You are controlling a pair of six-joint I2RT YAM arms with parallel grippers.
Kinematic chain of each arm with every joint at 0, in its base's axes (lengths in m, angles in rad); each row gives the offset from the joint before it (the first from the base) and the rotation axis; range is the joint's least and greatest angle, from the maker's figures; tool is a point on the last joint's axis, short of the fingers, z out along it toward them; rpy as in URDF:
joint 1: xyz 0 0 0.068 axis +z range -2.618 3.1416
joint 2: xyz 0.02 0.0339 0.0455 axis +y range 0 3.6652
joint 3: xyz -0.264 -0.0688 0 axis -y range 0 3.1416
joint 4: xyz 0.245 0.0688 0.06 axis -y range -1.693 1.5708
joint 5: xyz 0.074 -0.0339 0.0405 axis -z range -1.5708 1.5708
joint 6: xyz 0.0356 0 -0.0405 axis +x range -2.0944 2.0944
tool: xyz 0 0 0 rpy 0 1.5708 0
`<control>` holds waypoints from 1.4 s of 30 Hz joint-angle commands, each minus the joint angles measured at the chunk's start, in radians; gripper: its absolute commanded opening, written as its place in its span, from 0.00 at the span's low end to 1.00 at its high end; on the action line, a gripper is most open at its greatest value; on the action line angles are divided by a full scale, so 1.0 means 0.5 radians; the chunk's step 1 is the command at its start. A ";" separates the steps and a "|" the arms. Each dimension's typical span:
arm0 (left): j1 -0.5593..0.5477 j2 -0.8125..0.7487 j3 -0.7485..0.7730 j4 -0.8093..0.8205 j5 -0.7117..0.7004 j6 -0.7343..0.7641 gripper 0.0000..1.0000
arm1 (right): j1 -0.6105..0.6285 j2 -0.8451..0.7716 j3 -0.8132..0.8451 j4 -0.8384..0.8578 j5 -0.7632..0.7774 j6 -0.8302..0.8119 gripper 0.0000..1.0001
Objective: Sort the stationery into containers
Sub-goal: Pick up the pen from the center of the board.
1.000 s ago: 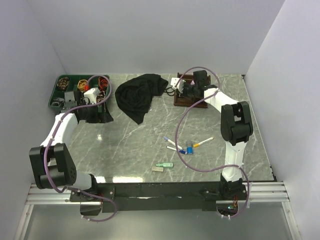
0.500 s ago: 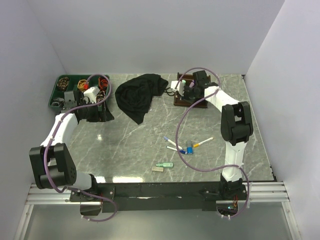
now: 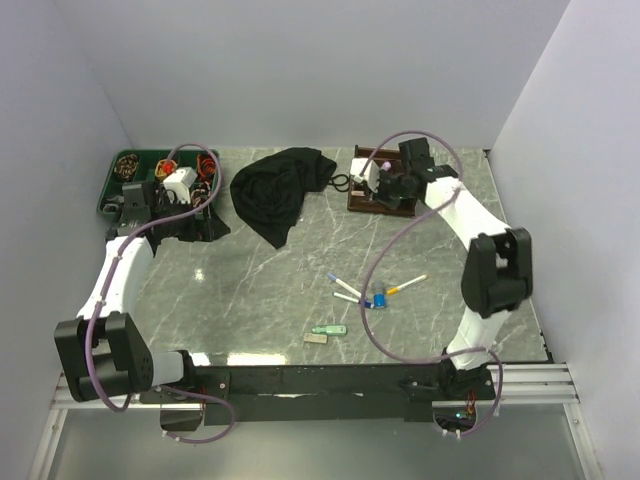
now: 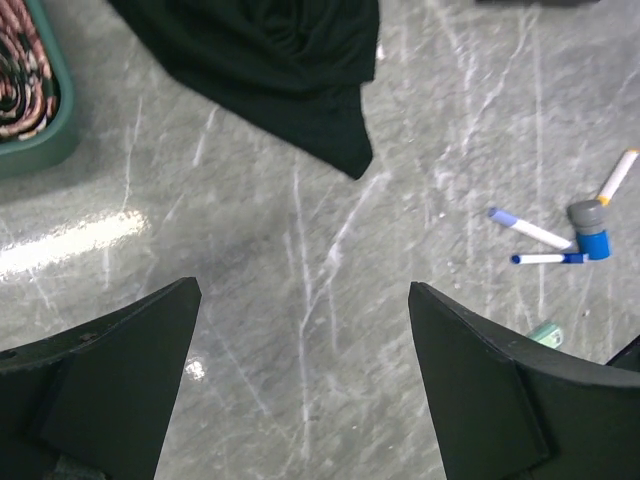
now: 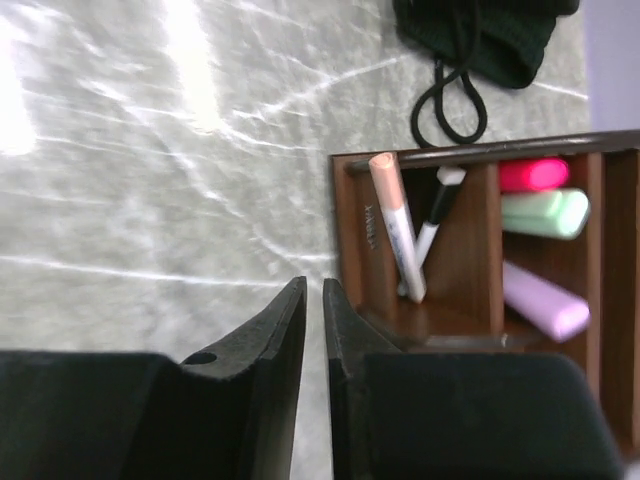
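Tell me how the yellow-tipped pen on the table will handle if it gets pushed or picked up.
The yellow-tipped pen looks slim and round, so a sideways push would probably roll it on the smooth table. It seems light and stiff, likely lifting as one piece.

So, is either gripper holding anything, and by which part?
Nothing held. Left gripper wide open over grey marble tabletop; right gripper barely parted, empty.
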 commanded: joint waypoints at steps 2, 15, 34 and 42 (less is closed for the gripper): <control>-0.065 -0.161 0.005 0.089 0.100 -0.089 0.92 | -0.013 -0.578 -0.344 -0.216 -0.127 0.005 0.25; -0.234 -0.296 -0.102 0.086 0.137 -0.074 0.93 | 0.020 -1.175 -1.198 -0.772 0.176 -0.941 0.41; -0.145 -0.159 -0.029 0.086 0.088 -0.108 0.93 | 0.161 -0.524 -1.078 -0.545 0.400 -0.794 0.39; -0.145 -0.079 -0.010 0.114 0.091 -0.117 0.93 | 0.183 -0.392 -1.075 -0.441 0.461 -0.745 0.35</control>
